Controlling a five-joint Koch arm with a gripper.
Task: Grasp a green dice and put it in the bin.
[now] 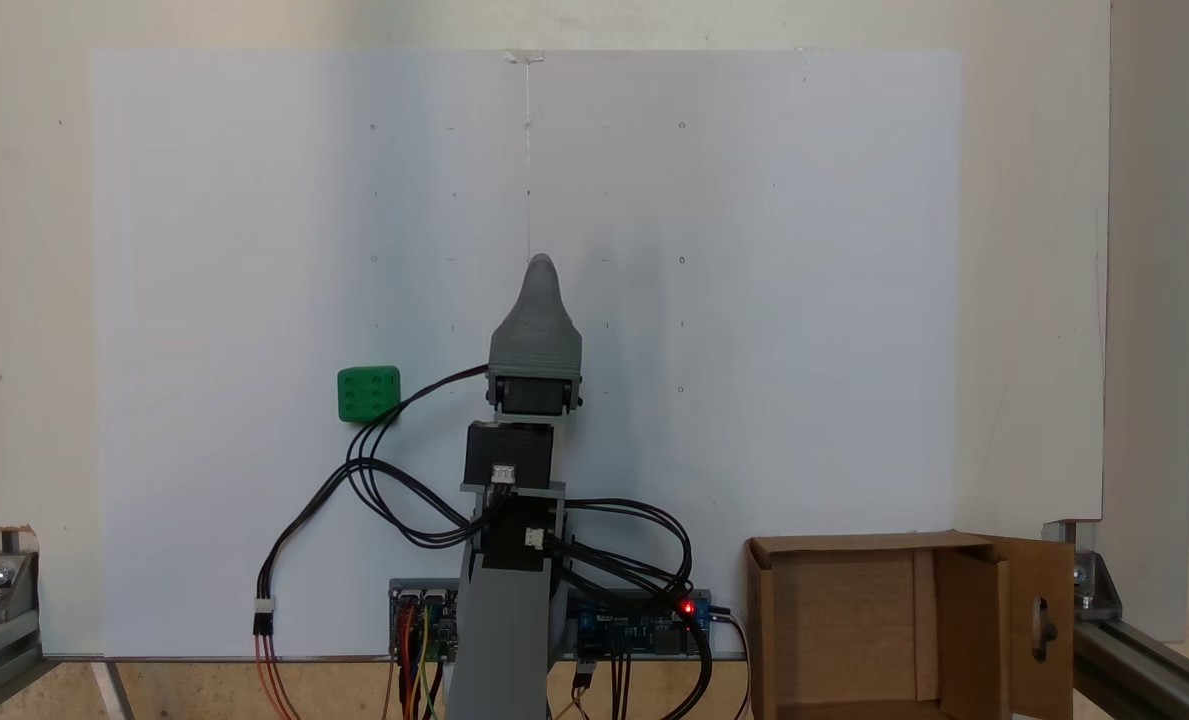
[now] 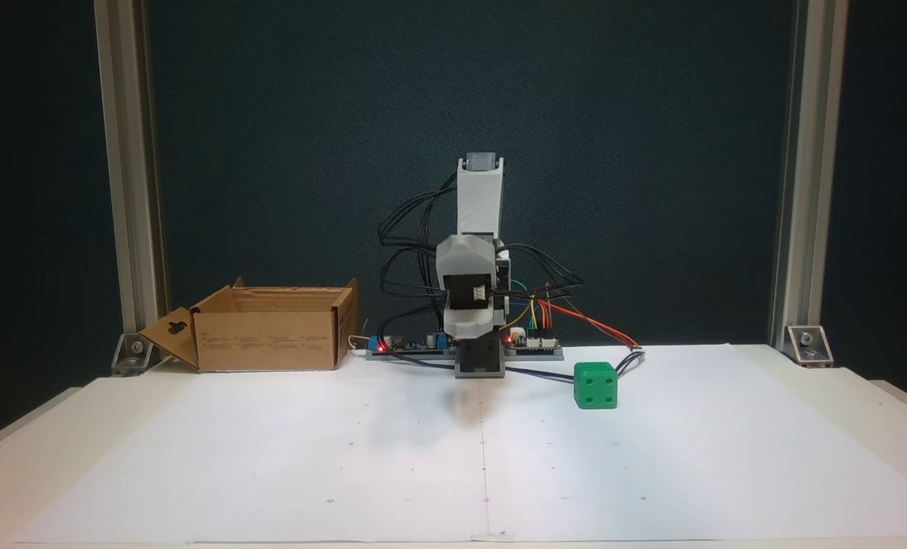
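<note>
The green dice (image 1: 368, 394) (image 2: 596, 385) lies on the white sheet, its pips showing on the top and front faces. My gripper (image 1: 541, 264) (image 2: 480, 364) hovers low over the middle of the sheet, folded in front of the arm's base. The dice sits apart from it, to its left in one fixed view and to its right in the other. Its jaws line up one above the other, and a gap shows. Nothing is seen held. The bin (image 1: 859, 546) (image 2: 270, 339), a brown cardboard box, stands open beside the base, one flap with a slot cut-out.
Black cables (image 1: 394, 480) loop from the arm close to the dice. Circuit boards (image 1: 644, 625) with red lights sit at the arm's base. Aluminium frame posts (image 2: 129, 175) stand at the table's corners. The white sheet (image 1: 754, 300) stretches wide around the arm.
</note>
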